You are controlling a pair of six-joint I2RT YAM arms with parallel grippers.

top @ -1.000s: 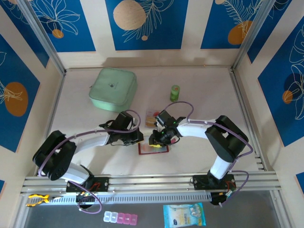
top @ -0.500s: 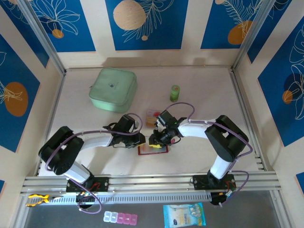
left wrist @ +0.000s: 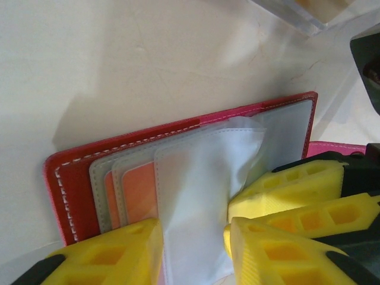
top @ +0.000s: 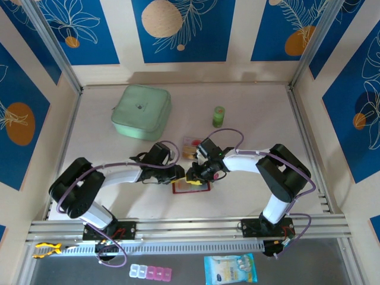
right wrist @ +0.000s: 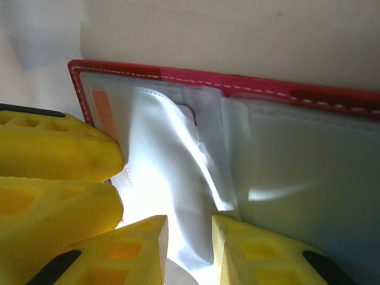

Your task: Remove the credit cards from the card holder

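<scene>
The red card holder (top: 199,187) lies open on the table between both grippers. Its grey inside carries clear pockets, and orange credit cards (left wrist: 139,193) sit in the pockets by the left edge; one orange strip (right wrist: 104,110) shows in the right wrist view too. A clear pocket leaf (left wrist: 202,178) stands lifted off the holder. My right gripper (right wrist: 187,237) is part open around that leaf (right wrist: 178,178) near its free edge. My left gripper (left wrist: 193,237) is open and straddles the same leaf, its fingers (left wrist: 113,255) resting low over the holder. From above, the left gripper (top: 178,174) and right gripper (top: 191,176) nearly touch.
A pale-green square pouch (top: 141,111) lies at the back left and a small green bottle (top: 218,116) stands behind the right arm. Small tan and red flat pieces (top: 190,144) with a clear plastic rectangle (left wrist: 291,12) lie just beyond the holder.
The left gripper's jaws have spread apart around the pocket leaf, after the left arm slid a little toward the holder. The right gripper stays part open and has not moved.
</scene>
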